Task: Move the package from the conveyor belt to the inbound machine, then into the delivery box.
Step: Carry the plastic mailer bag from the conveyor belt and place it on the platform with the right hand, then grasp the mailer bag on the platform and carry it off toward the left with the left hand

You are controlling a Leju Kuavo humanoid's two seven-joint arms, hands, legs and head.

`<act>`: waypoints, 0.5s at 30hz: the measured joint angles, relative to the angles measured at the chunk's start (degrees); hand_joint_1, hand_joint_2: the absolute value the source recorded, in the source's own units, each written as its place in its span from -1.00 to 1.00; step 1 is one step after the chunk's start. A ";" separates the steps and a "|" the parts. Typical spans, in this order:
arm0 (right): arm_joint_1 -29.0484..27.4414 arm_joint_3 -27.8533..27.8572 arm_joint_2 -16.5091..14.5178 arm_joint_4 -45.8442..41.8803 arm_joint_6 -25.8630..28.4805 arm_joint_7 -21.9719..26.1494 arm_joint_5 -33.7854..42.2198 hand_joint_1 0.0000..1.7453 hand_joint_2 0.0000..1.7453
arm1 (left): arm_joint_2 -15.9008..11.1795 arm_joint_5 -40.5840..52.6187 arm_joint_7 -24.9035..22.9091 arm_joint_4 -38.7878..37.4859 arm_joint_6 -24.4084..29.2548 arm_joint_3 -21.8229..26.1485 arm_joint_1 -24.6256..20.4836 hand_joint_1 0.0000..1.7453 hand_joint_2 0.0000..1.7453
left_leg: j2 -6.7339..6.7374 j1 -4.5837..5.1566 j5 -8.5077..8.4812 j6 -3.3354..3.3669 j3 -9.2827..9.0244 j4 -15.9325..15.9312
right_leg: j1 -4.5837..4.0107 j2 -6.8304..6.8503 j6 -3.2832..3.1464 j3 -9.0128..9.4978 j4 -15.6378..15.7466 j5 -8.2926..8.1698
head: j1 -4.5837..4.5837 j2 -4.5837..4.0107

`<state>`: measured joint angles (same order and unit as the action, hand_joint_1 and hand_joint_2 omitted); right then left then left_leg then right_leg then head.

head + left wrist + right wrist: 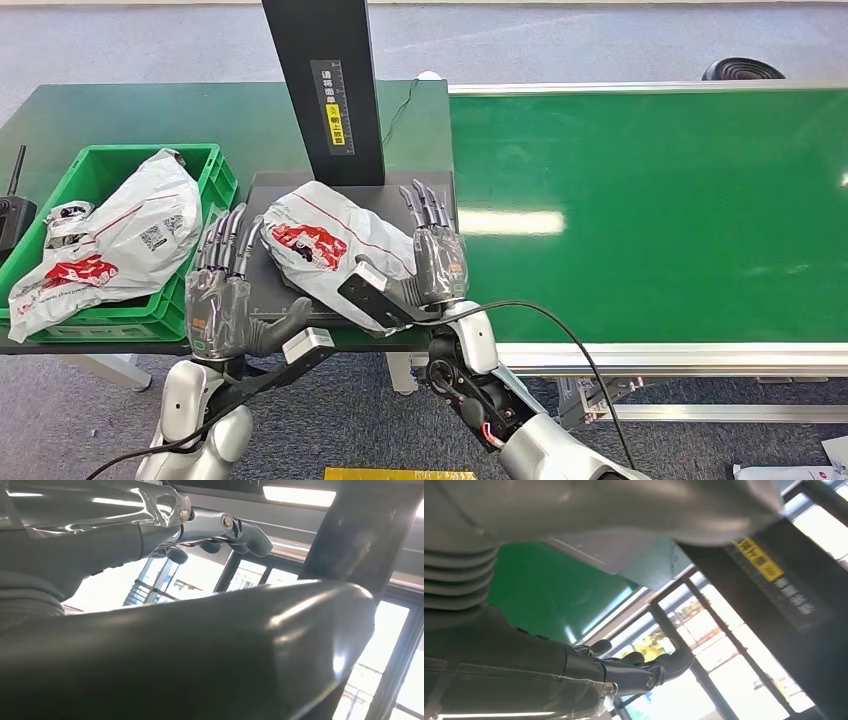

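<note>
Slippage is the risk you are facing: the white crinkled plastic mailer package with red printing (pixel 325 250) is lying on the flat black platform of the inbound machine (pixel 262 190), at the centre of the head view, with nothing gripping it. Your left hand (pixel 222 290) is standing just beside its left end, fingers (pixel 228 238) straight and released; your right hand (pixel 437 250) is at its right end with fingers likewise extended, grasping nothing, though you cannot tell whether the palm is touching the film. If you are squeezing unevenly, I judge the slick, soft bag could buckle or slide off the platform's near edge. Its long axis is running from upper left to lower right, red-printed end pointing toward the green plastic delivery crate (pixel 215 170) on the green tabletop (pixel 100 110).
</note>
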<state>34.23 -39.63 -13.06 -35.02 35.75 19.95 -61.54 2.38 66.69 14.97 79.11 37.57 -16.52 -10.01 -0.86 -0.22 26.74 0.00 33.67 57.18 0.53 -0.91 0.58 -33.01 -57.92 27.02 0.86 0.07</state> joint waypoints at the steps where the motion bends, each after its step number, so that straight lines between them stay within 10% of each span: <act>1: -0.01 0.53 0.20 0.07 0.02 -0.56 -0.07 -1.00 -1.00 | 0.00 0.17 0.01 -0.23 0.00 0.00 -0.02 -1.00 -1.00 | -0.01 0.00 0.00 0.00 0.00 0.00 | 0.00 0.00 0.00 0.00 0.00 0.00 | 0.00 0.00; 15: -0.03 5.52 2.64 1.10 0.21 -2.96 -0.81 -1.00 -1.00 | 0.10 5.01 -2.10 -5.01 0.31 0.02 -2.15 -1.00 -1.00 | 0.01 0.00 0.00 0.00 -0.01 0.00 | 0.00 -0.02 -0.01 -0.02 0.00 -0.01 | -0.01 0.00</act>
<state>34.19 -34.11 -10.43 -33.92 35.97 16.99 -62.36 2.49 71.69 12.86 74.10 37.88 -16.51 -12.16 -0.84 -0.22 26.74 0.00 33.67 57.18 0.52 -0.93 0.58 -33.03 -57.92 27.01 0.86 0.07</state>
